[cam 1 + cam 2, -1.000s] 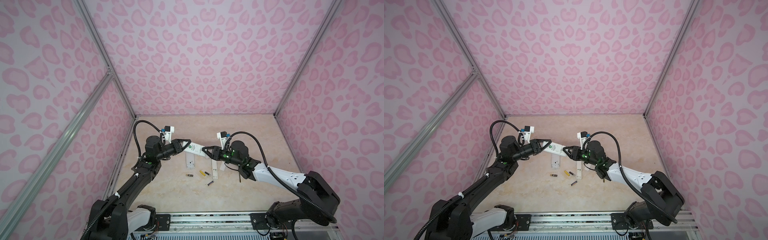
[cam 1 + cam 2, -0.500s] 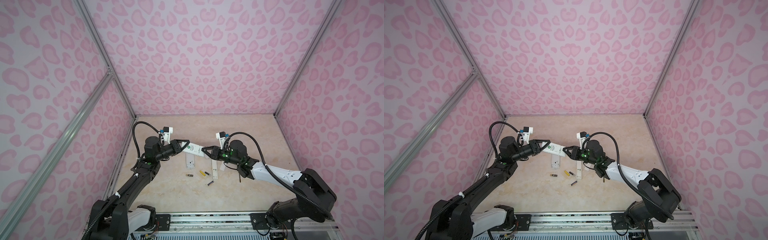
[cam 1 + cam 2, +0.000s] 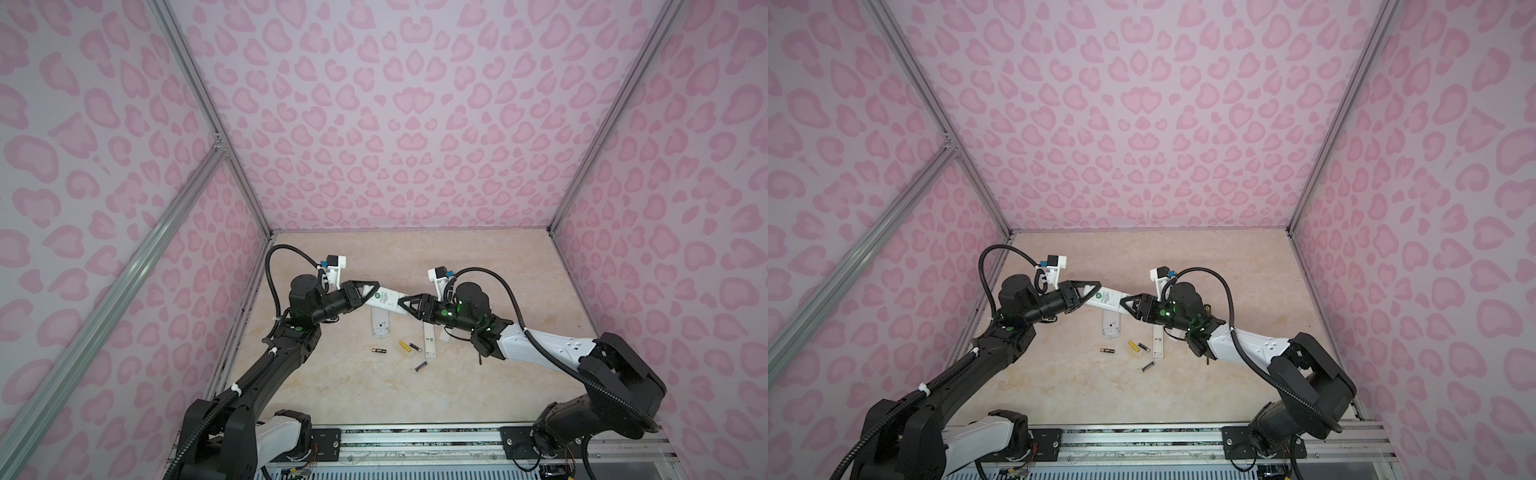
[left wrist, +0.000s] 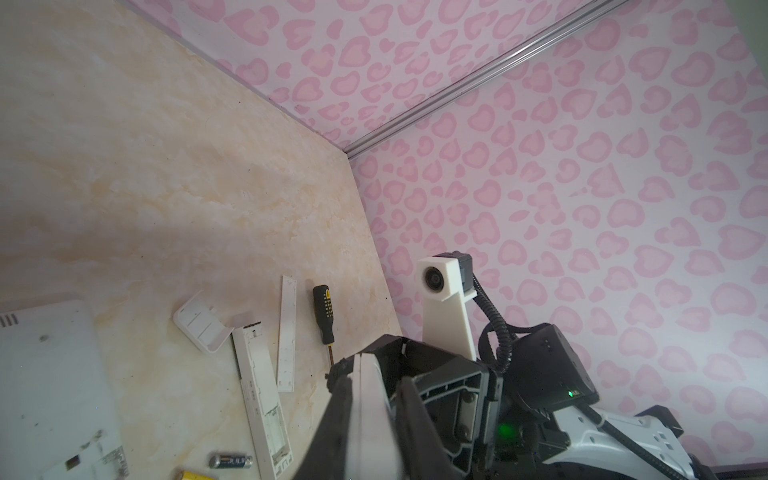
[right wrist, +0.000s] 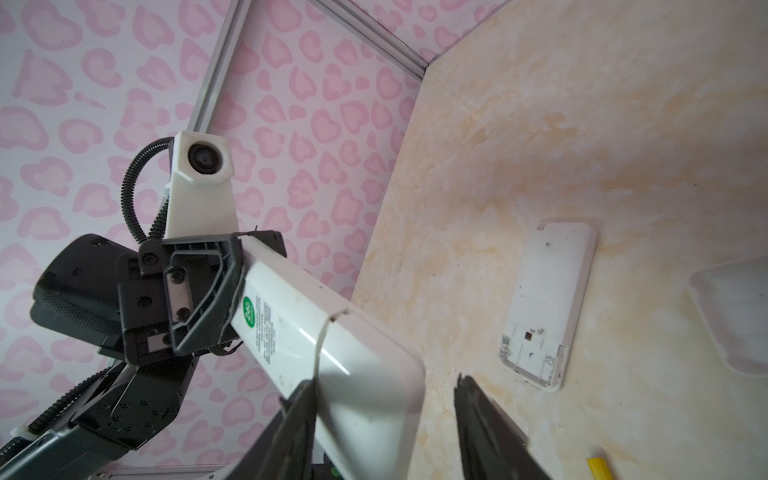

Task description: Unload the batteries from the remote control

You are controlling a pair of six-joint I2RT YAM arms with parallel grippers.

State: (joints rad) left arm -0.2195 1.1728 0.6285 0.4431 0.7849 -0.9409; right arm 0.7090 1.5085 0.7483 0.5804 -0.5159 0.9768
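Your left gripper [image 3: 374, 291] clamps the white remote [image 3: 386, 300]; right gripper [image 3: 403, 304] gapes around its battery cover [image 5: 370, 361]. Cover step, I reckon: pinch and slide it off.

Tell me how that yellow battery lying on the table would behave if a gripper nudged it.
The yellow battery is a small smooth cylinder lying on its side, so it would probably roll if pushed across its length. The table looks flat and smooth, so it may also slide.
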